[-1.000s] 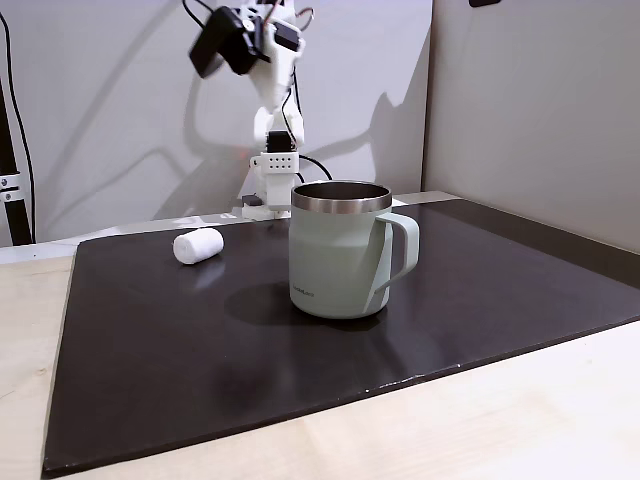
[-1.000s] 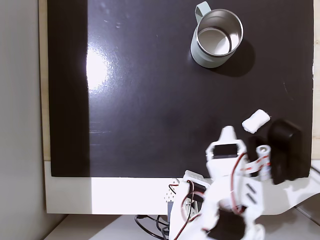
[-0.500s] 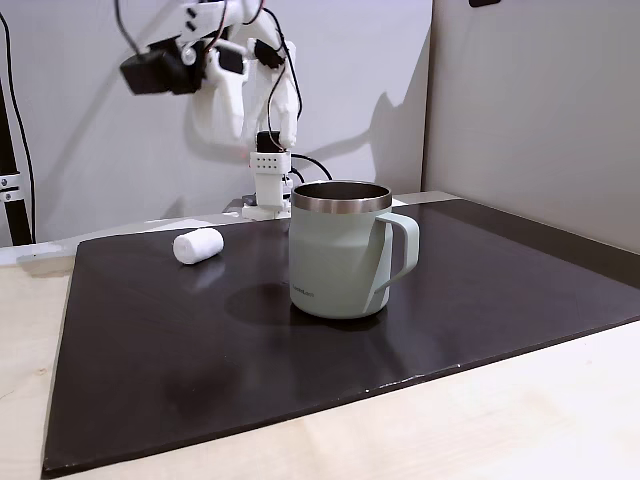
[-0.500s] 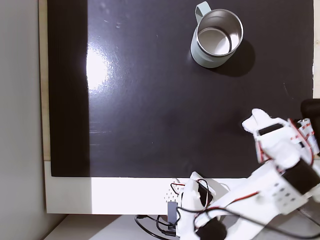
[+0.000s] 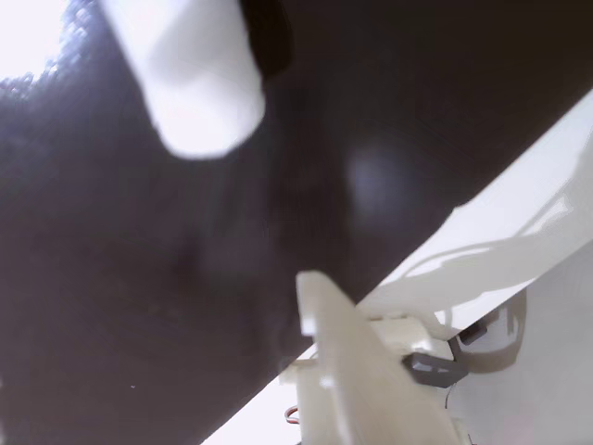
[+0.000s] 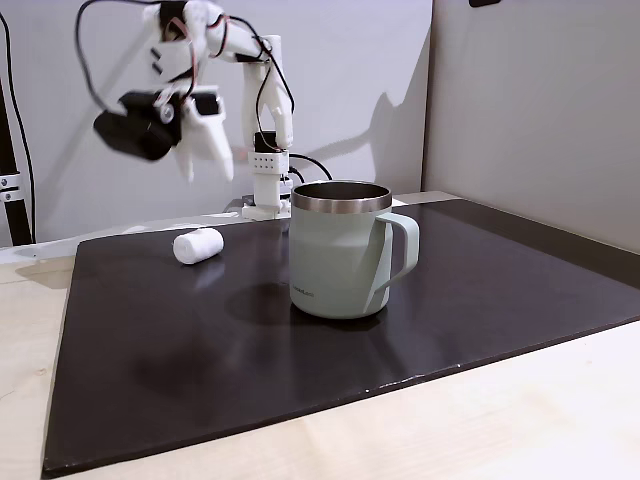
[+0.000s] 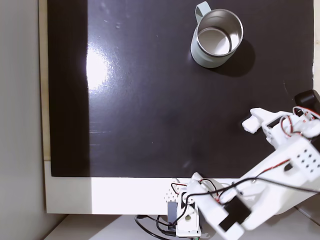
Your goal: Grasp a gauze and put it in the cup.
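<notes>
Hovering above the gauze, our gripper hangs in the air with nothing between its fingers; its jaws stand open. We see the gauze lying on the dark mat, well apart from the cup, which stands upright.

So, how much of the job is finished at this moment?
Nothing is finished yet. The gauze lies on the dark mat, untouched, and the cup is empty inside. In hand: the gripper hangs in the air above the gauze, holding nothing. Left: descend, grasp the gauze, carry it over and drop it in the cup.
</notes>
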